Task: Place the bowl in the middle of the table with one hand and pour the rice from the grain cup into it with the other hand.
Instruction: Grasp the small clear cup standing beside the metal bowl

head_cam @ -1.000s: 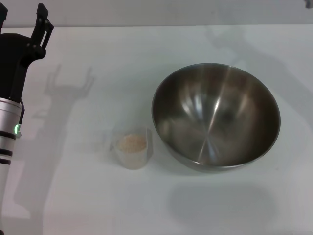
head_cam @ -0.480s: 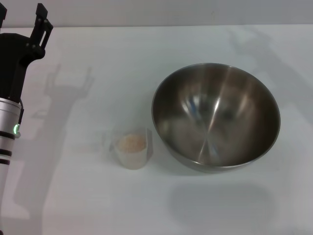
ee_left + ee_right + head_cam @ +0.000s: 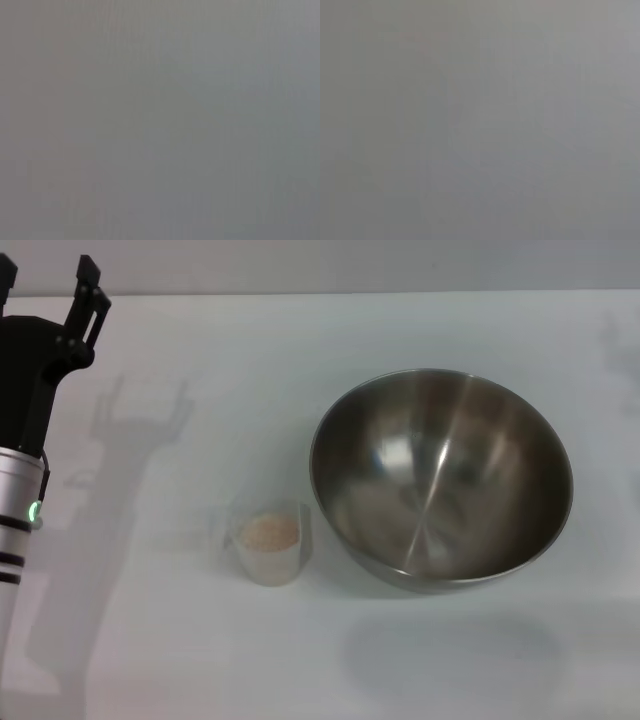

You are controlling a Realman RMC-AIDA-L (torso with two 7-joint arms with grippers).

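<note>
Left tool (image 3: 45,280) shifted slightly, prongs apart, holding nothing; right unseen. Grain cup (image 3: 268,543) looked light, flimsy: grip midwall gently. Bowl (image 3: 441,478) slick: pinch rim.

No text, label, brand, number or sign can be read anywhere in these views. The bowl (image 3: 441,480), the grain cup (image 3: 269,542) just beside it and the tabletop (image 3: 250,360) carry no lettering or marks. The left arm (image 3: 25,440), well apart from the bowl, shows only a small green light and plain dark bands, with no writing. Both wrist views show flat grey and hold nothing legible.
</note>
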